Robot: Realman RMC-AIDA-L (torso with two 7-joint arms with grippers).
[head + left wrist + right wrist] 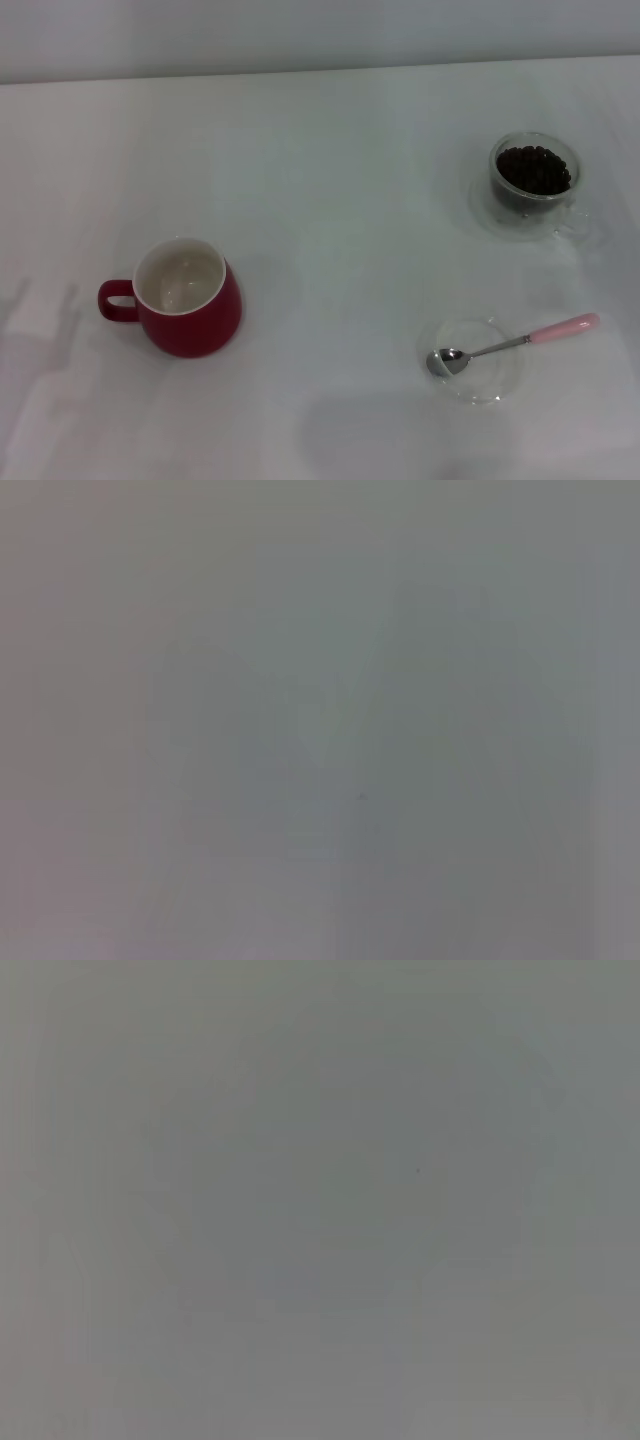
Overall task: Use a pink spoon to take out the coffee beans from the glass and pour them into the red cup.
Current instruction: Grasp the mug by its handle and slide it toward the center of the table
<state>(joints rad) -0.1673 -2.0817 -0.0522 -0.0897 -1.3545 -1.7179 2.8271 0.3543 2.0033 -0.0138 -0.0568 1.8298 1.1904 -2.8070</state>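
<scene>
In the head view the red cup [185, 297] stands at the near left of the white table, white inside, its loop handle pointing left. The glass [534, 178] stands at the far right with the coffee beans [534, 168] heaped in it. The pink spoon [512, 345] lies at the near right, its silver bowl resting in a shallow clear dish [472, 359] and its pink handle pointing right and slightly away. Neither gripper shows in any view; both wrist views give only plain grey surface.
The white table [330, 200] runs back to a pale wall along the far edge. Faint shadows fall on the table at the near left and near the front middle.
</scene>
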